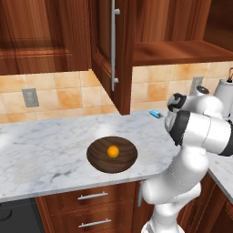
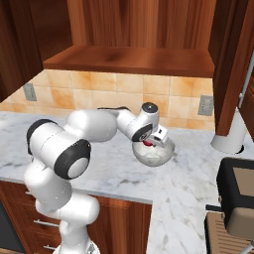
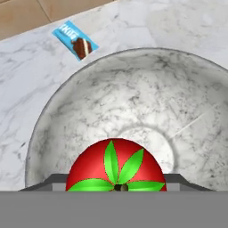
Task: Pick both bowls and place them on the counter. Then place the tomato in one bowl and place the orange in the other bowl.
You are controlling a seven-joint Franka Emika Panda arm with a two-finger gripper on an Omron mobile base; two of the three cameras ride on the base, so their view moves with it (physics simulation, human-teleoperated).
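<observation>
Gripper (image 2: 151, 143) pinching the tomato (image 3: 116, 167) between its fingers, held directly over the marbled bowl (image 3: 133, 111); release not yet made. Well off to the side, the orange (image 1: 113, 151) already sits in the wooden bowl (image 1: 112, 154). Both bowls on the counter (image 1: 41, 150). Judged nearly finished.

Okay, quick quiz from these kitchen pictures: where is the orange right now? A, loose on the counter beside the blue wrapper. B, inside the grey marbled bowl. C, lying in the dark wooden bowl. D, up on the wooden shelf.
C: the orange sits in the middle of the wooden bowl on the counter.
</observation>
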